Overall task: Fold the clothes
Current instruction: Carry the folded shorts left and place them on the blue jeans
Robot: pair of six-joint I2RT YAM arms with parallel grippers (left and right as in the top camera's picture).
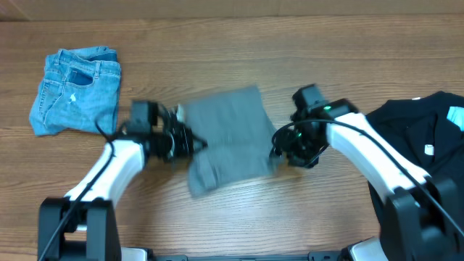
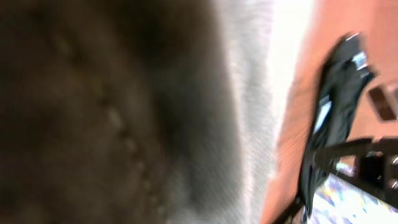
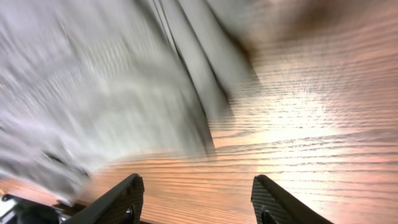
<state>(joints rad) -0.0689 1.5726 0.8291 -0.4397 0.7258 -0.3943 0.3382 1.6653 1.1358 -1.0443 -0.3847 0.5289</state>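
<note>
The grey-khaki shorts point(image 1: 228, 138) are held up, blurred, over the middle of the table. My left gripper point(image 1: 196, 143) is at their left edge. In the left wrist view the cloth point(image 2: 249, 93) fills most of the picture and hides the fingers, which seem shut on it. My right gripper point(image 1: 278, 154) is at the shorts' right edge. In the right wrist view it point(image 3: 199, 193) is open and empty above bare wood, with the shorts point(image 3: 93, 81) just ahead to the left. Light-blue denim shorts point(image 1: 76, 90) lie folded at the far left. A black top point(image 1: 428, 138) lies at the right.
The wooden table point(image 1: 239, 58) runs under everything. My right arm point(image 2: 336, 99) shows as a dark shape at the right of the left wrist view. Both arm bases stand at the near edge.
</note>
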